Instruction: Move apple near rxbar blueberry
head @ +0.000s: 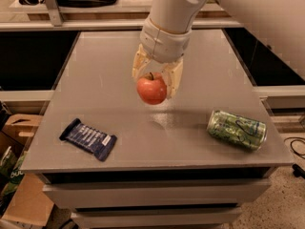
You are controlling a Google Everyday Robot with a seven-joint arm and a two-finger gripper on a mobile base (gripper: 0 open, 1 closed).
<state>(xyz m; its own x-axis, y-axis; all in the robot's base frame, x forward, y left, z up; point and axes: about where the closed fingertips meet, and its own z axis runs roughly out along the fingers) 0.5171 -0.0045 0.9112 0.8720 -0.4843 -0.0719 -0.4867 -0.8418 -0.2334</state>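
Observation:
The red-orange apple (151,88) with a short brown stem hangs in the air above the middle of the grey table (109,70). My gripper (155,84) comes down from above and is shut on the apple, with cream fingers (174,78) on either side of it. The apple's faint shadow lies on the table below it. The rxbar blueberry (88,138), a flat navy wrapper with white lines, lies near the table's front left, to the lower left of the apple and apart from it.
A green patterned drink can (237,129) lies on its side at the front right of the table. Cardboard boxes (19,128) stand on the floor to the left. A shelf (86,20) runs behind the table.

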